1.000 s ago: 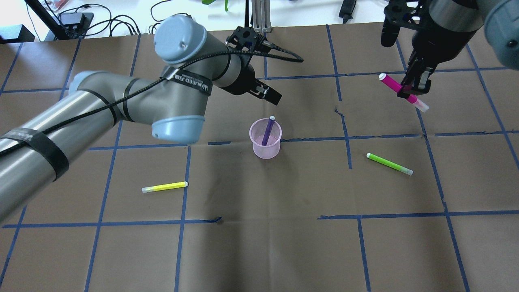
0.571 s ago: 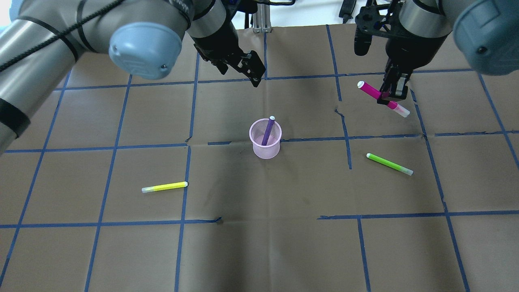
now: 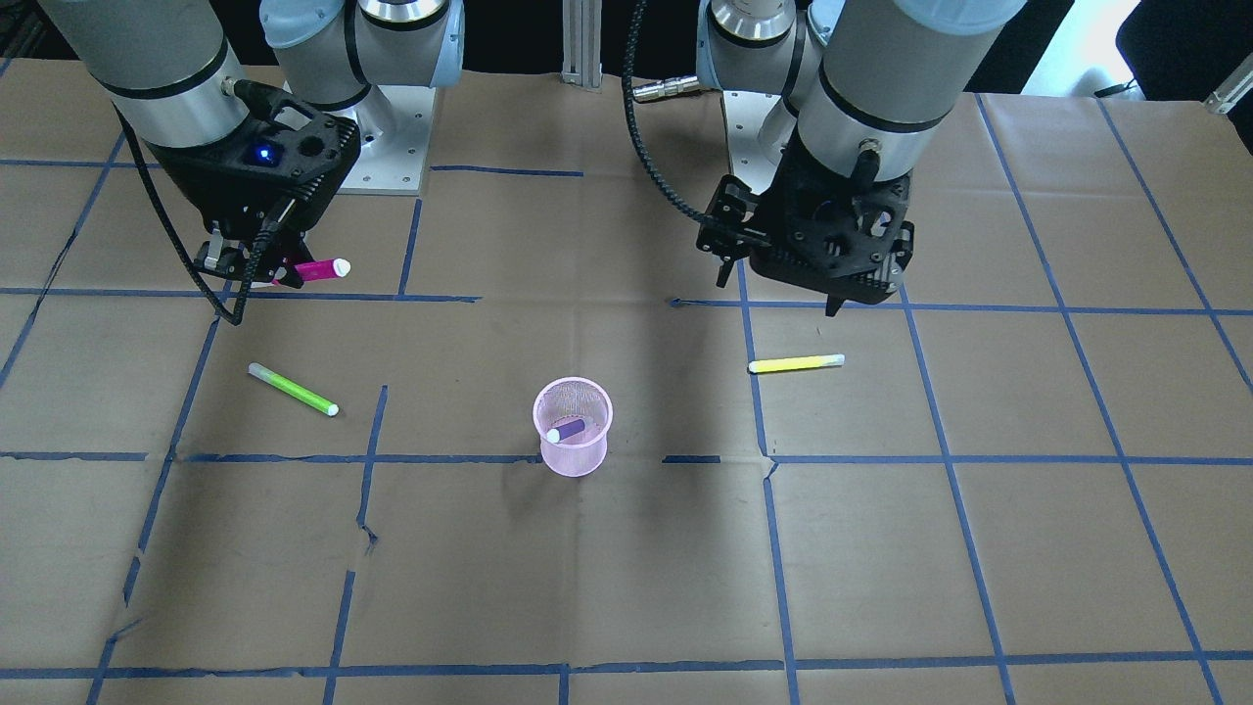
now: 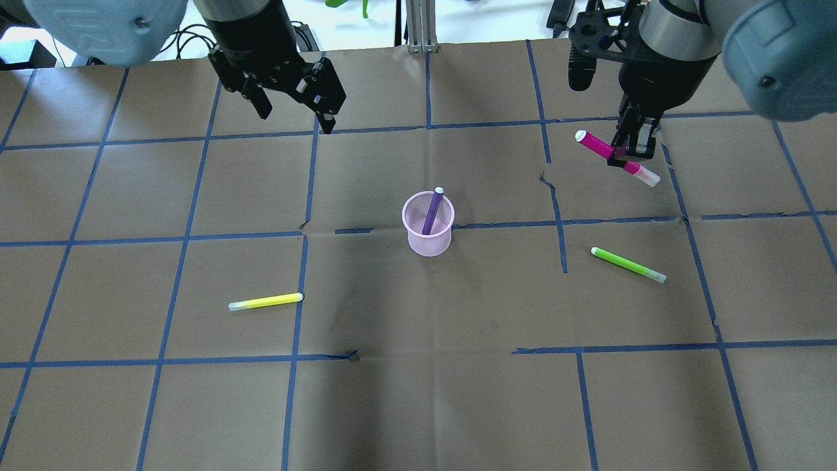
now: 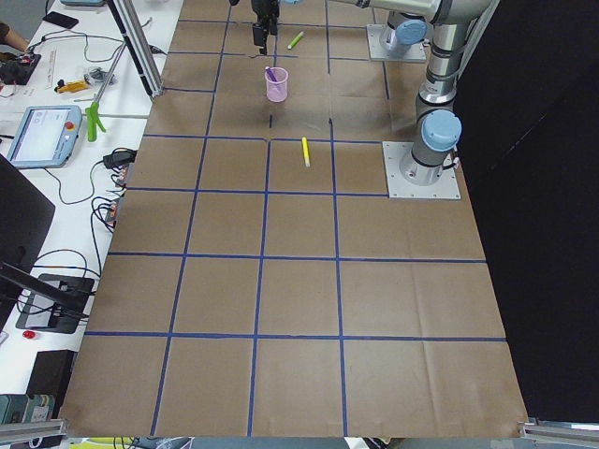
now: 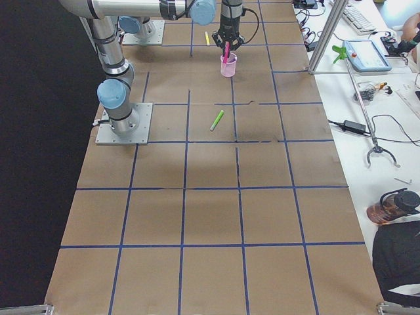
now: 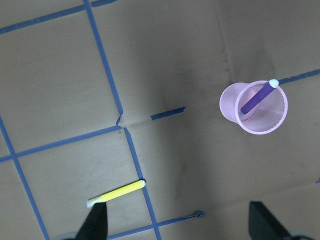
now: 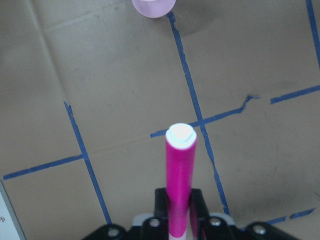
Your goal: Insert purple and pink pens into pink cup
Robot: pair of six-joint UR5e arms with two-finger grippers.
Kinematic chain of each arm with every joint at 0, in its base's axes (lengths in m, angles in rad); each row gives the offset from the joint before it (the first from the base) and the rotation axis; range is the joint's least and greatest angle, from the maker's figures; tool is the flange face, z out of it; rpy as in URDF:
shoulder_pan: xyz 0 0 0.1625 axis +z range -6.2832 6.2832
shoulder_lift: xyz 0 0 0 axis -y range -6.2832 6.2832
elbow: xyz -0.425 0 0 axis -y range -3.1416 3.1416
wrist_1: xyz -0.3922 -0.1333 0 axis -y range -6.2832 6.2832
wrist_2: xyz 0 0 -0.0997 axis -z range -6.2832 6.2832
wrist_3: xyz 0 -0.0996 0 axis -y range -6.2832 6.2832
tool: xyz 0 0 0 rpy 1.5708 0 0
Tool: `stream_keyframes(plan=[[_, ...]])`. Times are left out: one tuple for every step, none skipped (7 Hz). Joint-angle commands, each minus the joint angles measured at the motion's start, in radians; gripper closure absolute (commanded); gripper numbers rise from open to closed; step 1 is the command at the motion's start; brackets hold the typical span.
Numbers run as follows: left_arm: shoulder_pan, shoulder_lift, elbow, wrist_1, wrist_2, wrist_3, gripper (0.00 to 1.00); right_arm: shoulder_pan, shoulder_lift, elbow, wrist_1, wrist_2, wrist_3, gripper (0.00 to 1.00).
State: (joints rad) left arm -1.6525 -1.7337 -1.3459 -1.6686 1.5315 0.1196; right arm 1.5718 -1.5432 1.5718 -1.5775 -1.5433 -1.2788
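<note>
Brown-papered bench (image 4: 418, 405), taped grid. Right tool (image 4: 628, 156) pinches pink pen (image 4: 598, 145) mid-barrel, aloft, slanted; pink cup (image 4: 428, 242), holding purple pen (image 4: 431, 212), well apart from it. Left tool (image 4: 295, 118) spread, empty. Recommend: centre above cup, tip pen upright, lower before release

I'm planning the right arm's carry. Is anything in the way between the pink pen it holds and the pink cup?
Nothing visible. Only bare paper lies between the pink pen in the right tool and the pink cup. The green pen lies off that line. The purple pen leans inside the cup.
</note>
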Motion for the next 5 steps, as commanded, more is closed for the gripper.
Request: stream_keyframes(plan=[[0.109,0.06,-0.074,0.001,-0.005,-0.08,0.02,0.002,0.0,0.005,-0.024,0.144,0.057,1.0],[0.114,0.077,-0.099,0.003,0.001,-0.081,0.02,0.002,-0.002,0.016,-0.039,0.249,0.105,1.0],[0.112,0.088,-0.102,0.003,-0.001,-0.078,0.02,0.004,0.0,0.028,-0.068,0.355,0.122,1.0],[0.117,0.092,-0.102,0.001,-0.004,-0.075,0.02,0.004,0.0,0.057,-0.123,0.474,0.14,1.0],[0.118,0.094,-0.102,0.001,0.001,-0.068,0.02,0.004,0.0,0.118,-0.21,0.576,0.186,1.0]])
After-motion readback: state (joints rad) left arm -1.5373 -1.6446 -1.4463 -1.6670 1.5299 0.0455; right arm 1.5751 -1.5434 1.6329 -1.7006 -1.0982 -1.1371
